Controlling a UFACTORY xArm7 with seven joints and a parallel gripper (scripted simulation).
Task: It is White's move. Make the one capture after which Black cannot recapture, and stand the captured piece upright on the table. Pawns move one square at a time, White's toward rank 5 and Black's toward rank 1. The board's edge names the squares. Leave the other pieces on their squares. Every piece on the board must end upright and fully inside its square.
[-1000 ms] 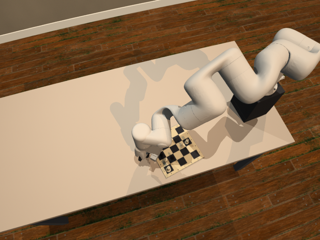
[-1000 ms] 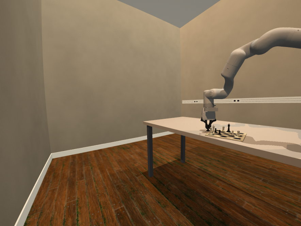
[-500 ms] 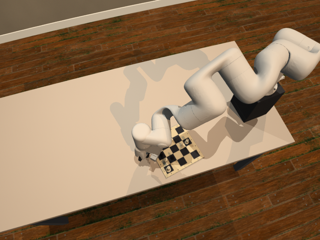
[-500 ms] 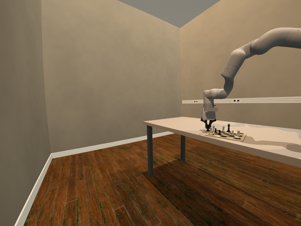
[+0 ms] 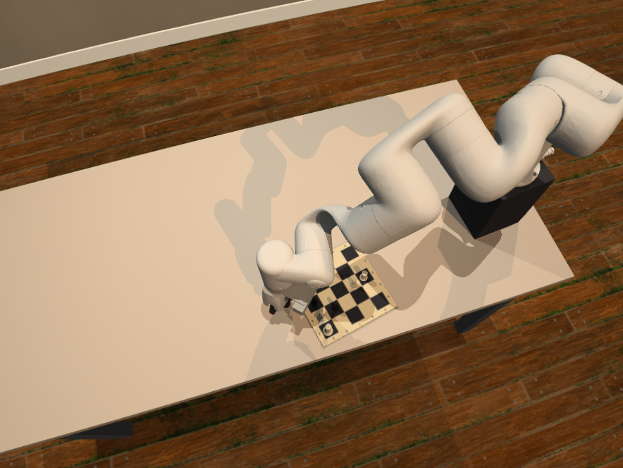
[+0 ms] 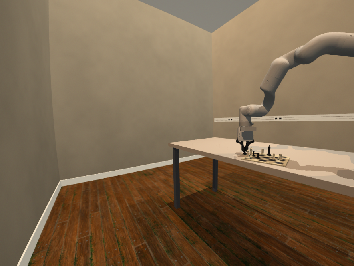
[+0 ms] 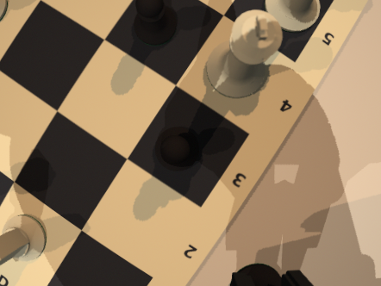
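Observation:
My gripper (image 5: 280, 306) (image 6: 244, 152) (image 7: 263, 277) is low over the table just outside the board (image 5: 370, 318) (image 6: 264, 162) (image 7: 256, 159), on the side that bears the rank numbers. It looks shut on a dark chess piece, whose rounded top shows between the fingers; its kind is unclear. A black pawn (image 6: 253, 154) (image 7: 174, 148) stands at rank 3 of the edge file. A tall white piece (image 6: 251, 152) (image 7: 250, 52) stands at rank 4, and another white piece (image 5: 328, 330) (image 6: 248, 154) (image 7: 295, 9) at rank 5. A second black pawn (image 6: 258, 155) (image 7: 155, 21) stands one file in, at rank 4.
A black king (image 6: 268, 150) stands farther in on the board. White pieces also stand there, including one (image 6: 262, 151) behind the pawns and two (image 6: 273, 156) (image 6: 280, 156) farther along. A white piece (image 7: 32, 239) stands at rank 1 by the D mark.

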